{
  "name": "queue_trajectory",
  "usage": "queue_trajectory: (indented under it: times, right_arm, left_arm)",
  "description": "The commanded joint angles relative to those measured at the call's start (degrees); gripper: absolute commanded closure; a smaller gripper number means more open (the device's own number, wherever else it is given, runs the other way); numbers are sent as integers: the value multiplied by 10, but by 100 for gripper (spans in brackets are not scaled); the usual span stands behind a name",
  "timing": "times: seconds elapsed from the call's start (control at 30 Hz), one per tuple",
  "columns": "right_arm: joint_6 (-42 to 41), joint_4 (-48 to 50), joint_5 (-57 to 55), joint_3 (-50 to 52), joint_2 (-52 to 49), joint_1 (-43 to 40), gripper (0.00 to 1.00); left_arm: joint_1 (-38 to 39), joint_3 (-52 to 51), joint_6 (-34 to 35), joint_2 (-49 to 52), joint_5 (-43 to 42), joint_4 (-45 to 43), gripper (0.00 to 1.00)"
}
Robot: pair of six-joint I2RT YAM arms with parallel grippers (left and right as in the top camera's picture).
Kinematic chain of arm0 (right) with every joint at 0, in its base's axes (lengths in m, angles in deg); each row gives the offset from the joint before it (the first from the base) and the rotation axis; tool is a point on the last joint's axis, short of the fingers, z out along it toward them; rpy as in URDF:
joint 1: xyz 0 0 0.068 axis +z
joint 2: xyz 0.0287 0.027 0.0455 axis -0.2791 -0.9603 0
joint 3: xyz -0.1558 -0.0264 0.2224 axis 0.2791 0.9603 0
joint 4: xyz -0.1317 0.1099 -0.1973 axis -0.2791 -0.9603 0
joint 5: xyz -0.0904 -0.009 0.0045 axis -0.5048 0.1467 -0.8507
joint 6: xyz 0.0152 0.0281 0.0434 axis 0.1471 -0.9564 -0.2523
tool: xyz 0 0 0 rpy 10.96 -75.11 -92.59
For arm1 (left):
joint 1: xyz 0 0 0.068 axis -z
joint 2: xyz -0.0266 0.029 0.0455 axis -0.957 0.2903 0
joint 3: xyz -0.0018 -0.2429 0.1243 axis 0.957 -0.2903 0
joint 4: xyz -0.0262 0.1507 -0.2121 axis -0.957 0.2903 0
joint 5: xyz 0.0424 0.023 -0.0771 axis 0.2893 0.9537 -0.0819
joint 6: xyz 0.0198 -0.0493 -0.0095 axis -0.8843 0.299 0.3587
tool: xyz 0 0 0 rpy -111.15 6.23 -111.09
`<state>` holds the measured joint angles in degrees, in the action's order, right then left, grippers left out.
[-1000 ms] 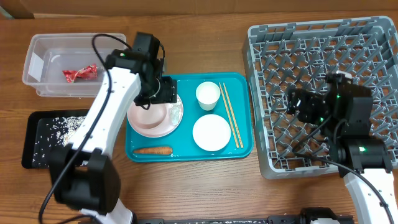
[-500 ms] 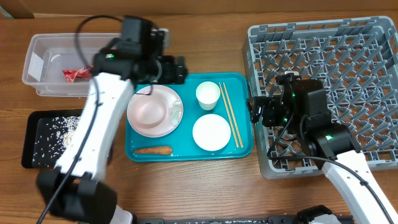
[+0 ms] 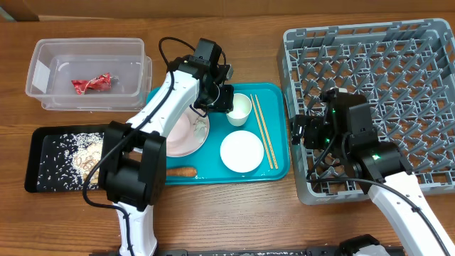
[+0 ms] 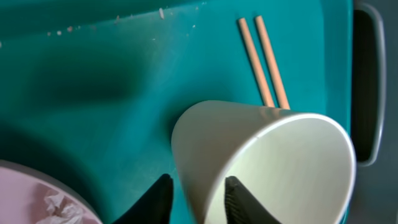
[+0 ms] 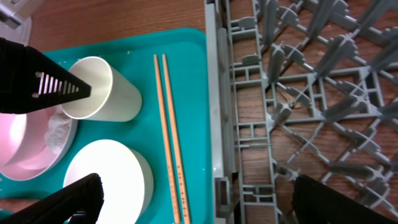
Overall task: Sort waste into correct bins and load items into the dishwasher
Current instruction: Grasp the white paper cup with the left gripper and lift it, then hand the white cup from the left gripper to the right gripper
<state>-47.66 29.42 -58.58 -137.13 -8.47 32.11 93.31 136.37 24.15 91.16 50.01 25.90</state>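
Note:
My left gripper (image 3: 226, 99) (image 4: 196, 183) is closing on the white cup (image 3: 239, 108) (image 4: 273, 168) (image 5: 102, 93). One finger is inside the rim and one outside, and the cup tilts on the teal tray (image 3: 279, 168). Beside it lie the chopsticks (image 3: 263, 131) (image 4: 264, 62) (image 5: 168, 137). A low white bowl (image 3: 242, 151) (image 5: 106, 180) sits below the cup. The pink bowl (image 3: 178, 131) (image 5: 22, 143) is to the left and the carrot (image 3: 176, 172) lies near the tray's front. My right gripper (image 3: 302, 131) (image 5: 211, 199) hangs open over the left edge of the grey dish rack (image 3: 370, 57) (image 5: 298, 93).
A clear tub (image 3: 43, 53) at the back left holds the red wrapper (image 3: 91, 83). A black tray (image 3: 35, 167) at the front left holds white crumbs (image 3: 75, 153). The left arm stretches across the tray's left half.
My left gripper swung right from over the pink bowl to the white cup and is closing on its rim. My right gripper moved left to the rack's edge, then stayed open.

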Motion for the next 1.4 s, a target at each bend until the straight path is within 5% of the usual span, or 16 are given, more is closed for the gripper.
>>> queue_trajectory:
  times: [0.0,0.1,0.17,0.23,0.37,0.5,1.07,1.37]
  right_arm:
    - [-3,-10,-52,-11,2,1,1]
    - [-47,-18,-199,-11,2,-20,0]
    - [-65,0,-194,-11,2,-59,0]
    - [-60,43,-64,-11,0,-120,0]
    - [3,155,390,-11,-29,-202,0]
    - [16,240,594,-11,-73,-194,0]
    - [16,332,707,-11,-108,-160,0]
    - [15,335,685,-11,-108,-156,19]
  left_arm:
    - [-1,9,5,-3,-25,-3,96]
    - [-37,59,5,-19,-110,31,96]
    - [-63,80,5,-19,-207,39,96]
    - [-89,83,5,-19,-355,30,96]
    - [-102,83,4,-19,-513,29,96]
    - [-76,83,4,-19,-600,23,96]
    - [5,83,34,-19,-652,-55,96]
    - [5,83,35,-19,-649,-56,96]
